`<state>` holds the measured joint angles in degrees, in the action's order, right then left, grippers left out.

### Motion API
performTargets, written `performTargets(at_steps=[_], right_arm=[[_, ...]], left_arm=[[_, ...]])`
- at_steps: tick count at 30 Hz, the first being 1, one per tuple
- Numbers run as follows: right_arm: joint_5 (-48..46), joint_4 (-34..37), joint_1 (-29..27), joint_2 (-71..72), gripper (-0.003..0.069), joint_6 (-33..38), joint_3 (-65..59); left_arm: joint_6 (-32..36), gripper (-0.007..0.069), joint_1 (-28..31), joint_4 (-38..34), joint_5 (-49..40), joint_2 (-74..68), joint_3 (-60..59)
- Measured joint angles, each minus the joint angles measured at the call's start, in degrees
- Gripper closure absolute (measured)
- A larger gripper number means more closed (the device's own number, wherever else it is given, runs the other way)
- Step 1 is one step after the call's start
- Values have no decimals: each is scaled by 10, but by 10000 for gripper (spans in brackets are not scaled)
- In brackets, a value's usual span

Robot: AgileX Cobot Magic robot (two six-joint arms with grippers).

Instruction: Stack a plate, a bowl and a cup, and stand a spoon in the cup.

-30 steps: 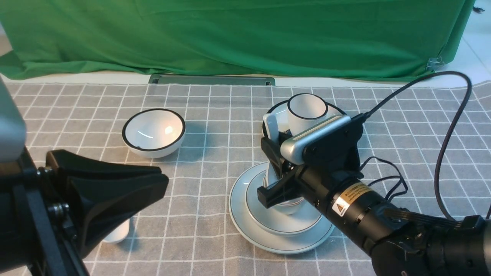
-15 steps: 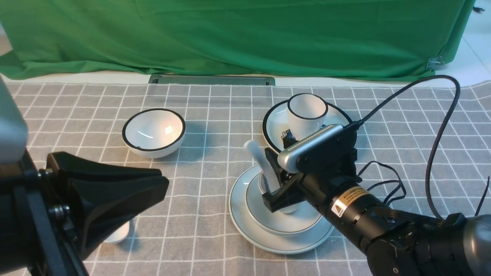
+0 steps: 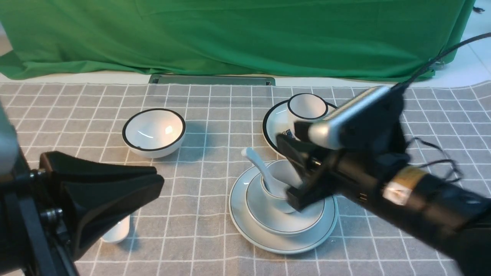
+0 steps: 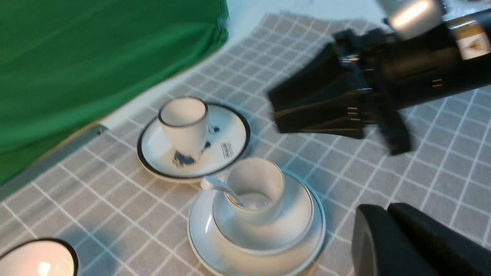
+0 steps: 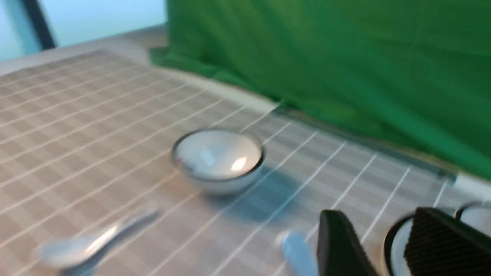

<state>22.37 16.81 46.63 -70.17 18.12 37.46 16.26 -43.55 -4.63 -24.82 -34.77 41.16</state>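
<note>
Leaning up-left out of the cup (image 3: 277,188) on the stacked bowl (image 3: 285,218) and plate (image 3: 245,222), the spoon (image 3: 257,166) sits free just left of the right pincer (image 3: 297,174), whose jaws stand apart, empty.

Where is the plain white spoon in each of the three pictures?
Front view: the spoon leans out of the cup, middle of the picture.
Left wrist view: spoon pokes from the cup's rim, centre.
Right wrist view: only a blurred handle tip near the bottom edge, probably it.
Shared landmark: the black-rimmed white bowl.
</note>
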Motion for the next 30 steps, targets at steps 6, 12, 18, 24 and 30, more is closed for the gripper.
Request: performTargets(at_steps=[6,12,18,24,30], right_arm=[[-321,0,0,160,606,-17,0],[-449,-2,0,246,636,-75,0],[-475,-5,0,273,636,-101,0],[-475,-5,0,273,627,-101,0],[-471,-30,0,277,624,-97,0]], left_arm=[[-9,615,0,-12,211,102,-162],[-17,615,0,-25,416,138,-305],[-17,614,0,15,494,138,-399],[-17,613,0,31,447,138,-415],[-18,613,0,32,386,138,-415]])
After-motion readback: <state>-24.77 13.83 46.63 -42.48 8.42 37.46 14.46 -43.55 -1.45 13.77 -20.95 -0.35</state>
